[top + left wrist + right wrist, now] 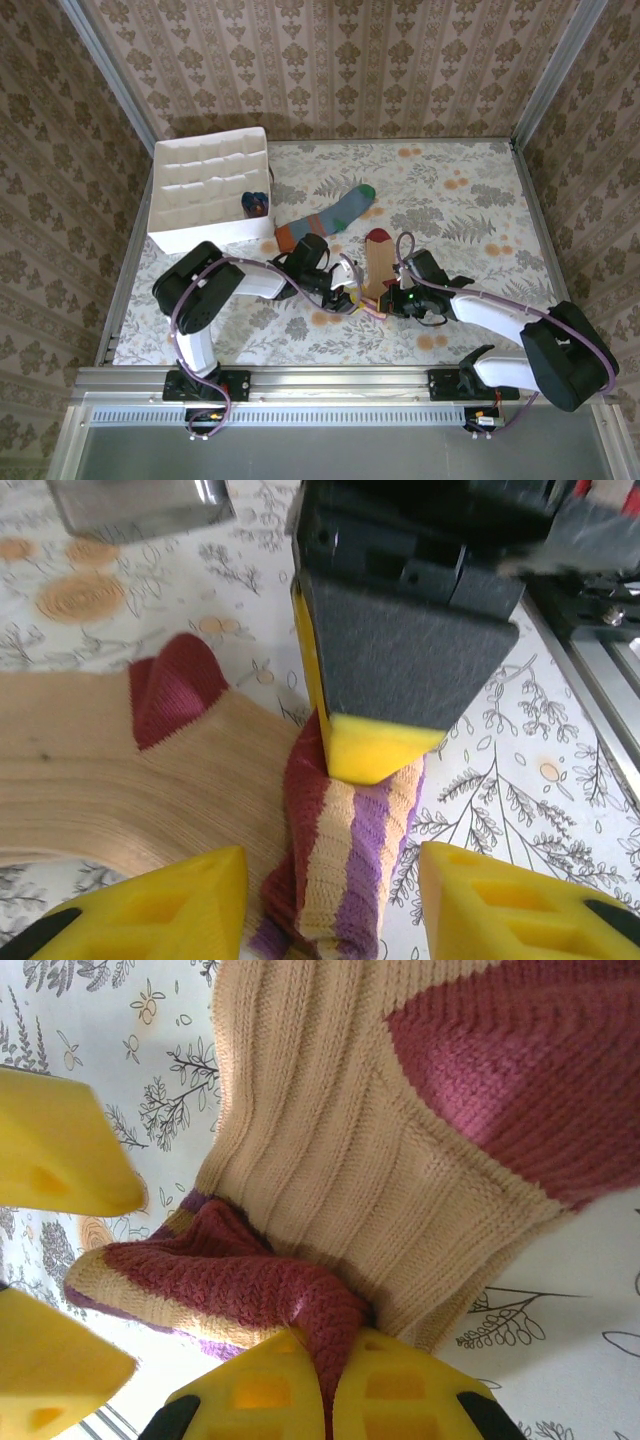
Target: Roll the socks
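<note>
**sockdrawer_q:** Rolling step. How should it be handled from here, and what's gripped by what?

**yam_tinkerer:** Nearest the bases, the right gripper [330, 1392] is clamped tight on the folded, striped cuff of the peach knitted sock [330, 1160]. The left gripper [335, 905] is partly open. That same cuff sits between its yellow fingers [170, 900], and no contact with either one can be made out.

**sockdrawer_q:** So the roll's barely been started?

**yam_tinkerer:** Judged from that one small fold, yeah. For a tidy roll, the fold should probably be kept pinched while it's turned over toward the toe. The flat leg should be pinned by the free gripper so the whole thing isn't dragged along. Tension should be kept even too, or a lopsided bundle is likely.

**sockdrawer_q:** And farther out?

**yam_tinkerer:** The peach sock's leg and maroon toe are laid flat on the floral-patterned table [470, 180], pointing away from the grippers. Near the toe but apart from it, the grey-blue fabric sock [335, 215] with green toe and orange cuff is stretched out flat, not gripped by anything. Back left is the white partitioned box [200, 238]. A small purple-and-teal bundle [256, 204] is seen at its near right corner. Whether that's inside a compartment or just beside the wall can't be told.
</note>
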Available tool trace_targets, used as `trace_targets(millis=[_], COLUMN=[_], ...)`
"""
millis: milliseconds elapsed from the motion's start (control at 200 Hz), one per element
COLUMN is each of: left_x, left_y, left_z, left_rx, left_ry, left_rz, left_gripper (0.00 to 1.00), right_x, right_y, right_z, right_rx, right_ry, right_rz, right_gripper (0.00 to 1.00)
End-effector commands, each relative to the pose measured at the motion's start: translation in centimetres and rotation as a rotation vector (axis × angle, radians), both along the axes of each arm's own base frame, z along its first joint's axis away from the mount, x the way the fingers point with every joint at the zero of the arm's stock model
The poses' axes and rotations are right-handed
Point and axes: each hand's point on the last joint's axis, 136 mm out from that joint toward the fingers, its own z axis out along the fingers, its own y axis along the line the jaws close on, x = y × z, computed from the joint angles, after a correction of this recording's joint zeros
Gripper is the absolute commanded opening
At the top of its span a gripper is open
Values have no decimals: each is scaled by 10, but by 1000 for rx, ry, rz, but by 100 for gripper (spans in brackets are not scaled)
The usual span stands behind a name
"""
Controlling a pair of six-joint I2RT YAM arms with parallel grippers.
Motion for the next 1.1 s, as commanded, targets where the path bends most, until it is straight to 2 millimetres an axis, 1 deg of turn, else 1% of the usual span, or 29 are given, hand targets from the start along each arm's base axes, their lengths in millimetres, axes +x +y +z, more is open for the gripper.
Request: trace_targets(millis=[0, 60, 140, 190, 230, 275, 335, 430, 490, 560, 625, 765, 820, 950, 1015, 1075, 1095], left_x=[-9, -12, -13, -13, -12, -8, -4, 0, 2, 5, 9, 14, 13, 13, 12, 12, 12], left_y=[-6, -7, -8, -9, -9, -10, -10, -8, -5, -2, 0, 1, 0, 0, 0, 2, 2], left_z=[1, 0, -2, -4, -7, -13, -21, -35, -42, -49, -51, -50, -50, -52, -52, -51, -50], left_rx=[-1, 3, 19, 46, 82, 135, 208, 315, 369, 417, 428, 427, 426, 436, 430, 420, 415], left_ry=[46, 69, 106, 137, 168, 210, 269, 344, 385, 425, 454, 487, 496, 500, 487, 460, 448], left_rz=[-50, -58, -63, -65, -58, -33, -1, 39, 56, 93, 125, 187, 189, 202, 200, 200, 198], left_gripper=[35, 28, 15, 7, 2, 1, 0, 0, 0, 0, 0, 0, 0, 0, 0, 0, 2], right_x=[-19, -18, -17, -16, -15, -13, -9, -3, 1, 5, 7, 12, 13, 13, 11, 8, 8], right_y=[-9, -10, -9, -9, -9, -10, -12, -17, -20, -24, -27, -24, -22, -18, -18, -20, -20], right_z=[-14, -14, -14, -13, -11, -9, -5, 5, 11, 16, 17, 16, 13, 0, -9, -18, -19], right_rx=[-36, -29, -21, -22, -24, -29, -35, -58, -68, -78, -90, -80, -83, -120, -152, -185, -190], right_ry=[100, 107, 117, 122, 123, 120, 108, 81, 56, 27, 8, -10, -8, 31, 57, 86, 85], right_rz=[24, 20, 28, 32, 32, 28, 15, -16, -34, -56, -75, -87, -84, -58, -44, -40, -39], right_gripper=[1, 1, 1, 2, 4, 7, 14, 31, 38, 42, 44, 44, 44, 41, 35, 26, 23])
